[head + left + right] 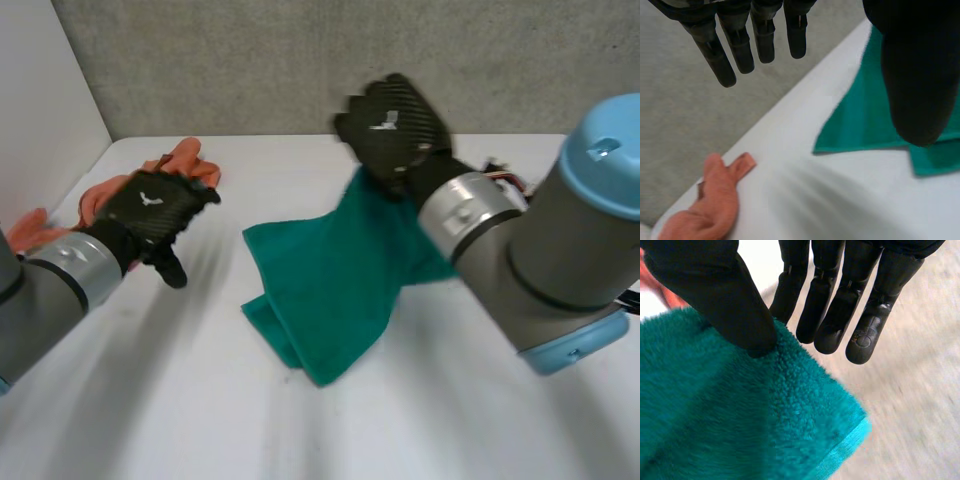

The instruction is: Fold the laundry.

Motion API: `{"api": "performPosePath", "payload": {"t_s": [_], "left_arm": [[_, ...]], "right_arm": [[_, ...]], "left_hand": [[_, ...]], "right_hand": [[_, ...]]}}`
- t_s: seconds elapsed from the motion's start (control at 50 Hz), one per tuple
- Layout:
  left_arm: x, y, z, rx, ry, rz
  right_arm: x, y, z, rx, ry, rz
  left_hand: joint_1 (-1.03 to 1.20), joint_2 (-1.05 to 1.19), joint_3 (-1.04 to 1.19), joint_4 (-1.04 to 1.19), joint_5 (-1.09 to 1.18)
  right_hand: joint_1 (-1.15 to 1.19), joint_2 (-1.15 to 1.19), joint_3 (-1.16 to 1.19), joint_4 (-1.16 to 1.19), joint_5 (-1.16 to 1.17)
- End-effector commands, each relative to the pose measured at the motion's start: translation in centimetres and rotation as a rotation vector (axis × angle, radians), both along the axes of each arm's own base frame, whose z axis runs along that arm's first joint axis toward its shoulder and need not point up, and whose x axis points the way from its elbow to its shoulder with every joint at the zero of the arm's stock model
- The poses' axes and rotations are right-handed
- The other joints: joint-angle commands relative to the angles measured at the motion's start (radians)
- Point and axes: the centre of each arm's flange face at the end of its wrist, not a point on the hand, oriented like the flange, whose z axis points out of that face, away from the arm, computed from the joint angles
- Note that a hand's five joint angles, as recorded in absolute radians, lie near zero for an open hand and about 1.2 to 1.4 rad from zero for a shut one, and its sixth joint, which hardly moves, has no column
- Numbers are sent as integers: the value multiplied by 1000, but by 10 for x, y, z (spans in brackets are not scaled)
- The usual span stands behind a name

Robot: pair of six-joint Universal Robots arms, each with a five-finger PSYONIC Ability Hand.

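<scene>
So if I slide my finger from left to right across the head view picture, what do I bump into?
left hand → green towel → blue cap on the right arm

The left hand [155,210] and right hand [395,130] are black with carbon-weave backs, each bearing a small white mark. The fingers [715,50] are black, segmented and blunt-tipped; the thumb [725,295] is broad and matte. The left arm [40,300] and right arm [550,270] are grey barrels with silver wrist bands [470,210] — the right has a round light-blue cap [610,170].
</scene>
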Motion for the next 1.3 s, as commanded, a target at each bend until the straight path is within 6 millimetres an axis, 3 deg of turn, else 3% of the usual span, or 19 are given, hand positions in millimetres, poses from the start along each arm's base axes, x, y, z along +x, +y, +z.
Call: {"api": "performPosePath", "payload": {"t_s": [0.02,0.1,0.16,0.24,0.26,0.3,0.4,0.52,0.64,0.76,0.86,0.98,1.12,1.22,1.24,1.3], "left_arm": [[23,-15,22,-30,118,103],[33,-21,25,-27,154,143],[32,-20,24,-25,151,138],[29,-20,22,-19,149,126],[27,-21,21,-18,149,120],[23,-22,17,-14,149,108],[-6,-17,6,-24,152,-10],[-35,-20,-10,-31,142,-132],[-54,-34,-28,-29,94,-235],[-64,-43,-50,-61,-7,-305],[-69,-47,-62,-103,-96,-340],[-64,-54,-67,-110,-128,-329],[-56,-48,-79,-39,-142,-322],[-46,-51,-81,-19,-140,-298],[-46,-51,-81,-19,-140,-297],[-44,-53,-79,-28,-138,-293]], "right_arm": [[33,74,-49,219,121,304],[29,108,-88,372,256,373],[24,118,-101,434,308,374],[18,121,-105,483,310,371],[17,121,-104,485,296,366],[16,117,-96,478,260,354],[-15,79,-41,459,49,210],[-39,38,-22,519,-103,88],[-59,3,-9,514,-128,-9],[-46,-21,-30,484,-19,-22],[-28,-40,-46,355,120,-36],[-7,-50,-72,298,220,-19],[14,-60,-95,298,233,-5],[22,-66,-108,304,240,-13],[22,-67,-108,303,241,-21],[23,-67,-103,294,234,-26]], "left_hand": [[26,25,28,23,23],[11,11,13,8,8],[-15,-16,-14,-18,-18],[-80,-80,-78,-83,-83],[-83,-83,-81,-86,-86],[-83,-83,-81,-86,-86],[-80,-80,-78,-83,-83],[-74,-74,-72,-77,-77],[-59,-60,-58,-62,-62],[-53,-54,-52,-57,-56],[-56,-57,-55,-59,-59],[-56,-57,-55,-59,-59],[-56,-57,-55,-59,-59],[-56,-57,-55,-59,-59],[-56,-57,-55,-59,-59],[-68,-69,-66,-71,-71]], "right_hand": [[447,229,212,210,250],[447,229,212,210,250],[447,229,212,210,250],[-595,-813,-830,-832,-792],[-757,-975,-992,-994,-954],[-774,-992,-1009,-1012,-972],[-774,-992,-1009,-1012,-972],[-774,-992,-1009,-1012,-972],[-767,-985,-1002,-1005,-965],[-708,-926,-943,-946,-906],[-673,-891,-908,-911,-871],[-641,-859,-876,-879,-839],[-456,-674,-691,-694,-654],[-128,-345,-362,-365,-325],[91,-127,-144,-147,-107],[446,229,212,209,249]]}}
